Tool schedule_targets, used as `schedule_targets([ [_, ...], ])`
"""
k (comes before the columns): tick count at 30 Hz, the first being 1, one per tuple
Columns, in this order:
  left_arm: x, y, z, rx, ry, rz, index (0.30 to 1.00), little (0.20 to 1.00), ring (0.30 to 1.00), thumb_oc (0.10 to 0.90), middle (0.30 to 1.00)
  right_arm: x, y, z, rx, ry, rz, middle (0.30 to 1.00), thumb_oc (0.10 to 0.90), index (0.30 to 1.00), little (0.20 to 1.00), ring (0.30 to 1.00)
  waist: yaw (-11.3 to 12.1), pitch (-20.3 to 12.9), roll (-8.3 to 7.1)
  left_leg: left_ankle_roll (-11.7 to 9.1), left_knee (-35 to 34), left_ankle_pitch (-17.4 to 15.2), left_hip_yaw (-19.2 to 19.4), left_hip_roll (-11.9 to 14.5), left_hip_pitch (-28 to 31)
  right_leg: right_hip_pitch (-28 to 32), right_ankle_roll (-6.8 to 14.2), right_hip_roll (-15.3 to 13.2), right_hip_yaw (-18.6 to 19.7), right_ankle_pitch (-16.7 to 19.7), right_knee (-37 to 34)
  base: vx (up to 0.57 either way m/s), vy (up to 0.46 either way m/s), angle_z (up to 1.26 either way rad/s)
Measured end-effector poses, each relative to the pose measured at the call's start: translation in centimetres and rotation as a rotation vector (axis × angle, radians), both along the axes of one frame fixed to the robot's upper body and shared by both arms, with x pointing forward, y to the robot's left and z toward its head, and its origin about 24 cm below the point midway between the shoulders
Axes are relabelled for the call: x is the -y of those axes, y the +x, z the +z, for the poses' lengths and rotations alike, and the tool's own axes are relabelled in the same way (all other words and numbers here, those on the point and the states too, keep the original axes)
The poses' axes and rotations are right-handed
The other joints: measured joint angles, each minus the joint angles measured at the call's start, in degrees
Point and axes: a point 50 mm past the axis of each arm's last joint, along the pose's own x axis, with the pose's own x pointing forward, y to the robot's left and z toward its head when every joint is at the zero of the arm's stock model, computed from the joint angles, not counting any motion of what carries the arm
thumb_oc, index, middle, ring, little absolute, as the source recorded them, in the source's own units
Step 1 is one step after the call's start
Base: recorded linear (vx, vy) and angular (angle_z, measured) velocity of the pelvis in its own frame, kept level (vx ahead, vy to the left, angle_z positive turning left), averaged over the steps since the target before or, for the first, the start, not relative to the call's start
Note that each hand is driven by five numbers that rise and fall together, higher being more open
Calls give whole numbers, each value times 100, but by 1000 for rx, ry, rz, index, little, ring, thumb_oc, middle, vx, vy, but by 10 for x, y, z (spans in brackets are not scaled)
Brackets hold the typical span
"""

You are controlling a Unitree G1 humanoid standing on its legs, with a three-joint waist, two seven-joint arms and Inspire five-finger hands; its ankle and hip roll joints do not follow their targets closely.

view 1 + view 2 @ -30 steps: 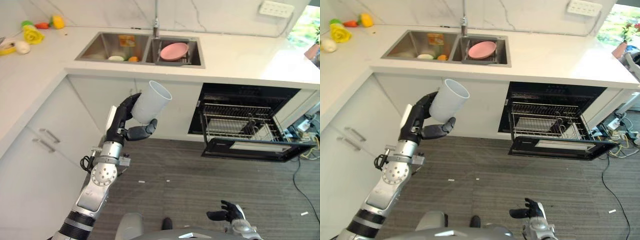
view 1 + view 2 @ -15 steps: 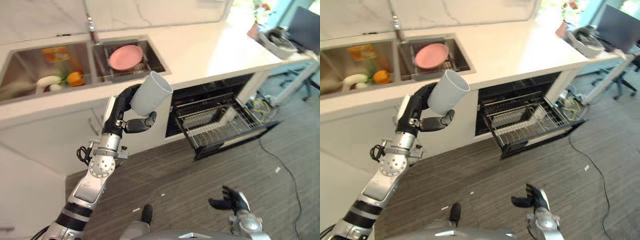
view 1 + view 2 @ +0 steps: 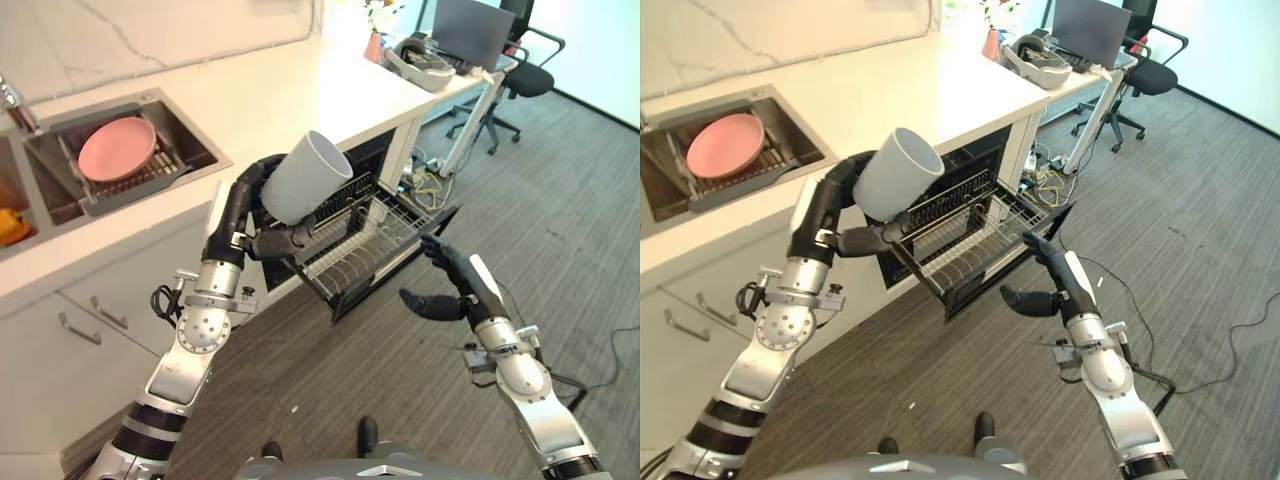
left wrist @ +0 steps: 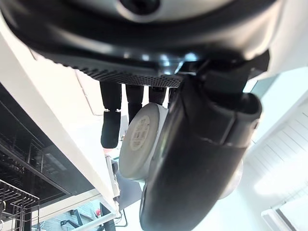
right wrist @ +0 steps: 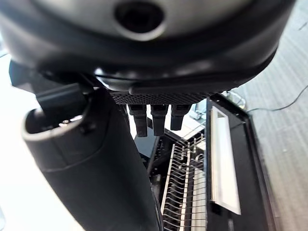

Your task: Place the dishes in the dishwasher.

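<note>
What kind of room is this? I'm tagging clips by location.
Most likely a kitchen inside an office or lab: a white counter with a sink holding a pink plate, an open dishwasher rack below, and an office chair at a desk beyond.

Left robot hand point(image 3: 845, 215) raised, fingers and thumb curled round a white cup point(image 3: 896, 187), cup tilted with mouth up and toward the tabletop. Cup sits in front of the pulled-out dishwasher rack point(image 3: 958, 238), above the open dishwasher door point(image 3: 992, 270). Right robot hand point(image 3: 1048, 280) held over the floor just beside the door, fingers relaxed, holding nothing. Pink plate point(image 3: 725, 144) in the sink point(image 3: 790, 135). White tabletop point(image 3: 910, 85) carries a headset point(image 3: 1037, 58) at its far end; office chair point(image 3: 1148, 75) beyond.
</note>
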Motion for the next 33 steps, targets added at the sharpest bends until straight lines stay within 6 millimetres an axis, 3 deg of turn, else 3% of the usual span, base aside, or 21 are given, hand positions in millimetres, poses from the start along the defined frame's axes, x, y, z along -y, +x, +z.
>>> schedule_targets([
  [4,16,4,0,38,25,7,300,300,300,400,300,-20,15,16,77,247,47,900,800,900,900,900,-52,-101,267,-69,0,0,-22,185,34,-5,-87,183,25,-46,3,56,-35,-13],
  [14,15,16,8,182,157,166,300,300,300,400,300,-67,19,25,102,738,135,900,800,900,900,900,-65,-206,567,-176,-3,-26,-73,247,158,130,-117,190,-8,-132,-27,34,-21,2],
  [19,16,15,9,201,163,185,300,300,300,400,300,-75,20,27,89,824,156,900,800,900,900,900,-34,-274,681,-178,-2,-24,-105,249,161,158,-144,188,-58,-115,-26,26,-13,4],
  [21,26,13,4,203,189,164,300,300,300,400,300,-77,24,32,103,885,155,900,800,900,900,900,53,-295,717,-180,-2,-23,-152,250,158,179,-151,186,-107,-121,-24,25,-7,8],
  [26,41,9,-6,174,209,95,300,300,300,400,300,-82,23,41,132,902,190,900,800,900,900,900,148,-297,719,-195,-2,-12,-200,247,158,202,-151,181,-141,-122,-11,18,-10,4],
  [33,47,10,-16,133,247,62,300,300,300,400,300,-89,21,46,137,926,245,900,800,900,900,900,139,-300,714,-192,-2,-2,-269,255,194,283,-160,181,-221,-145,-22,16,-10,5],
])
